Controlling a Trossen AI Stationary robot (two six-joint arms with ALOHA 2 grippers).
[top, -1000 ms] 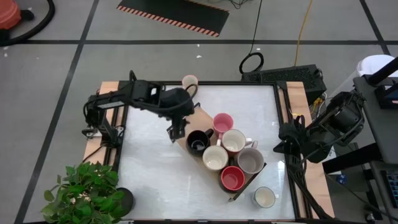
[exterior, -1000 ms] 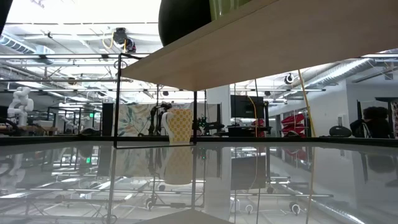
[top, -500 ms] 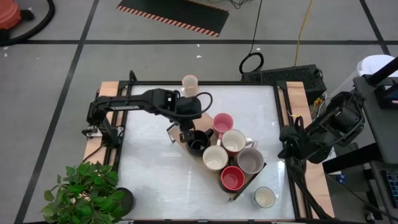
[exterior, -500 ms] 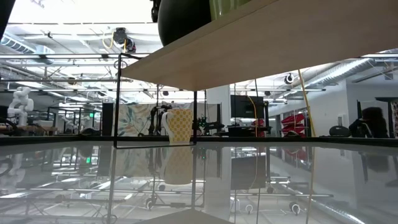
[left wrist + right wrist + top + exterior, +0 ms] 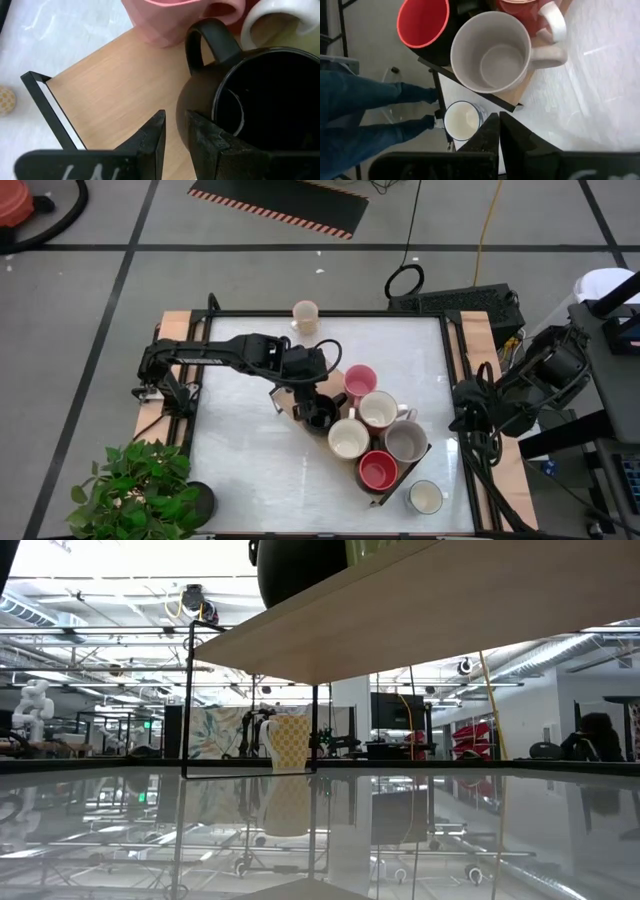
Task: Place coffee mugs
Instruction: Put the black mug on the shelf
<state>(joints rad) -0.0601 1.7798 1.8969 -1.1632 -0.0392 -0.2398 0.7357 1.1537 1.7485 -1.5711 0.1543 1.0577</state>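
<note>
A long wooden tray with black wire ends holds six mugs: black, pink, white, cream, grey and red. Another white mug stands on the table near the tray's near end. A patterned cream mug stands at the far edge. My left gripper is over the tray's far-left end beside the black mug, its fingers almost shut with nothing between them. My right gripper waits shut at the table's right edge. My left gripper comes down from above at the tray's far-left end. One finger stands right beside the black mug's outer wall, below the rim and near the handle. I cannot tell whether it touches. The mug stands upright on the tray.
A potted plant sits at the near-left corner. The table's left half and far right are bare white. In the right wrist view a person's legs in jeans show beyond the table's edge. The low view looks under the raised tray.
My left gripper has moved toward the table's right and slightly near edge, from off the tray's far-left end to right beside the black mug. The right arm has stayed at the right edge.
</note>
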